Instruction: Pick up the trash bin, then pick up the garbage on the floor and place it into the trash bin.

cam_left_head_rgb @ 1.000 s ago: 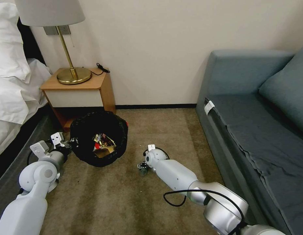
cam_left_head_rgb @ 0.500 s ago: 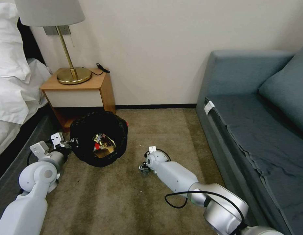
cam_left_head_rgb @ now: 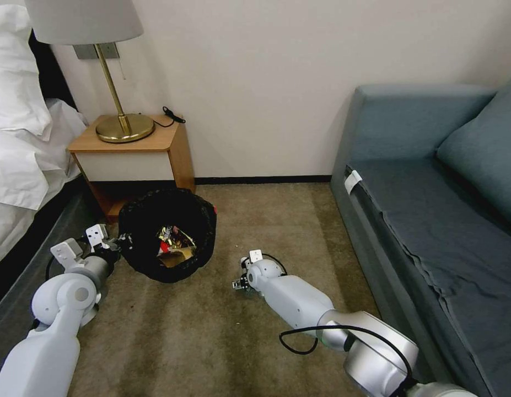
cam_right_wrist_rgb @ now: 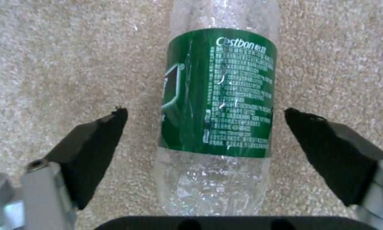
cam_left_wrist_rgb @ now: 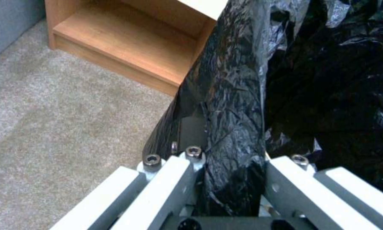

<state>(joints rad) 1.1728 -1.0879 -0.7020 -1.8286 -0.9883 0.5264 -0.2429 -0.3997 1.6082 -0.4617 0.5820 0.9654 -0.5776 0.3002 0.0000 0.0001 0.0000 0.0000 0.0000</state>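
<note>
a hotel-style room seen from the robot's head, with the trash bin (cam_left_head_rgb: 168,234) as the reference point for everything else. the bin sits on the tan carpet (cam_left_head_rgb: 211,342) just in front of a wooden nightstand (cam_left_head_rgb: 131,151) that carries a brass lamp (cam_left_head_rgb: 120,118); a bed (cam_left_head_rgb: 23,149) lies to the bin's left and a blue-grey sofa (cam_left_head_rgb: 431,209) stands well apart to its right. the left gripper (cam_left_wrist_rgb: 225,179) is at the bin's left rim, its jaws closed on a fold of the crinkled black bag and the rim under it, most likely so the bin stays steady and ready to receive litter. the bin is round, lined in shiny black plastic that bunches over the edge, and already holds some bright wrappers (cam_left_head_rgb: 175,245) in gold, red and white at the bottom. to the right of the bin, near but not touching it, the right gripper (cam_right_wrist_rgb: 204,140) hangs low over the carpet with its jaws spread wide on either side of a plastic bottle (cam_right_wrist_rgb: 219,105), neither black pad (cam_right_wrist_rgb: 95,150) touching it; this looks like the line-up for a grasp across the bottle's middle. the bottle lies flat on the carpet, clear and crumpled, with a dark green label printed in white text around its middle. it looks light and thin-walled, so it would probably dent under a firm squeeze.
</note>
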